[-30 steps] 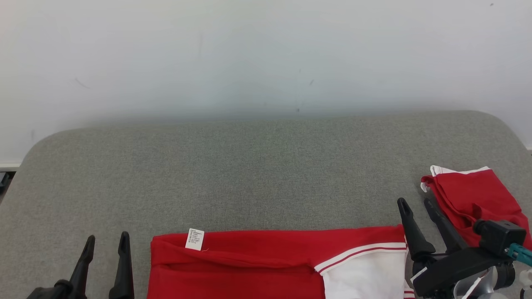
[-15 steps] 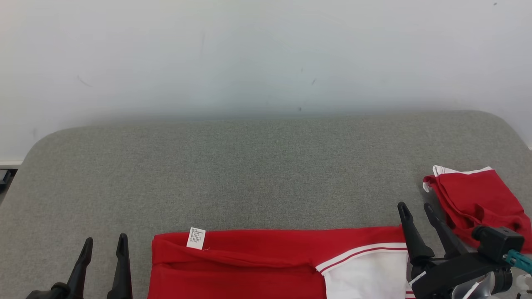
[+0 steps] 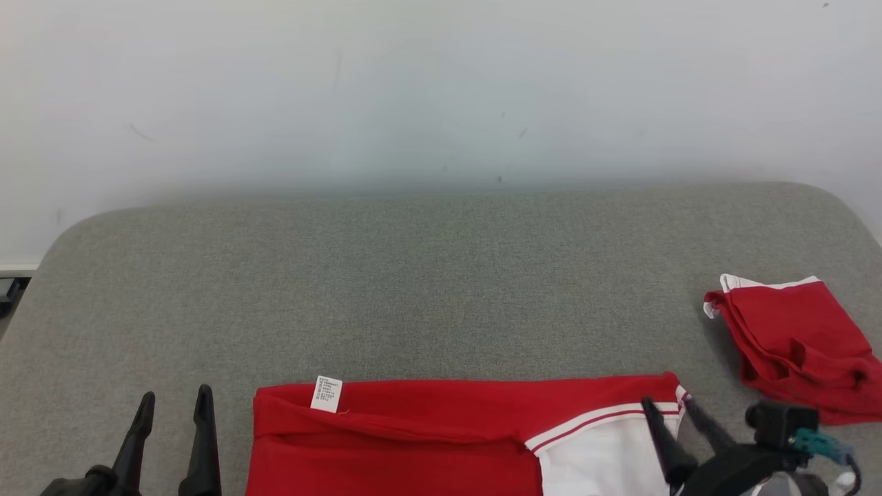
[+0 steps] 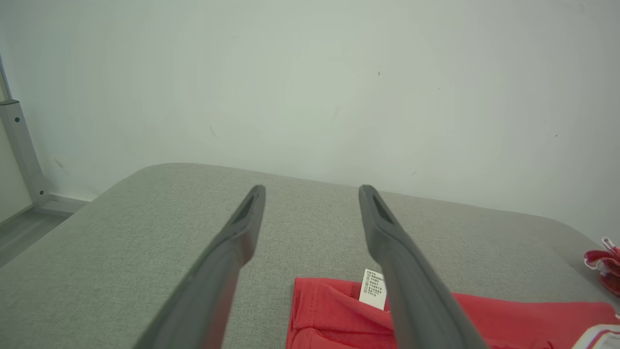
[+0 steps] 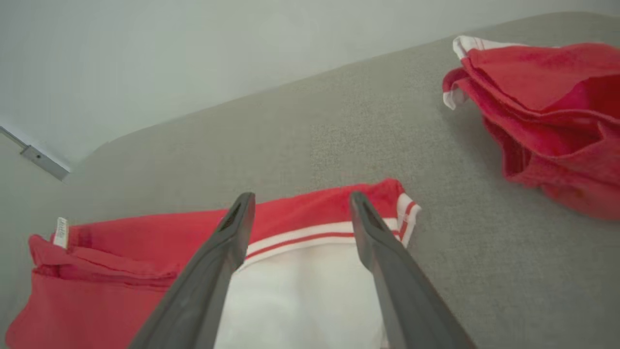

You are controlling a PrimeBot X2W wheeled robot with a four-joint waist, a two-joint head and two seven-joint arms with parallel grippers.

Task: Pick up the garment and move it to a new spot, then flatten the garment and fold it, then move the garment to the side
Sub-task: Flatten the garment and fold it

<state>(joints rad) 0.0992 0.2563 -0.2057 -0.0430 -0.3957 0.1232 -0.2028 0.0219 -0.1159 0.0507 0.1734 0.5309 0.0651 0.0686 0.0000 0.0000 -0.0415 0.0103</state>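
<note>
Both jaws spread, red garment (image 3: 413, 441), white label (image 3: 326, 395), print unreadable

Cannot read print on label (image 3: 326, 394) at far left corner of garment (image 3: 413, 430): too small. Cannot see garment's near part, cut by bottom edge. Cannot follow red cloth (image 3: 792, 331) right of garment past right edge.
</note>
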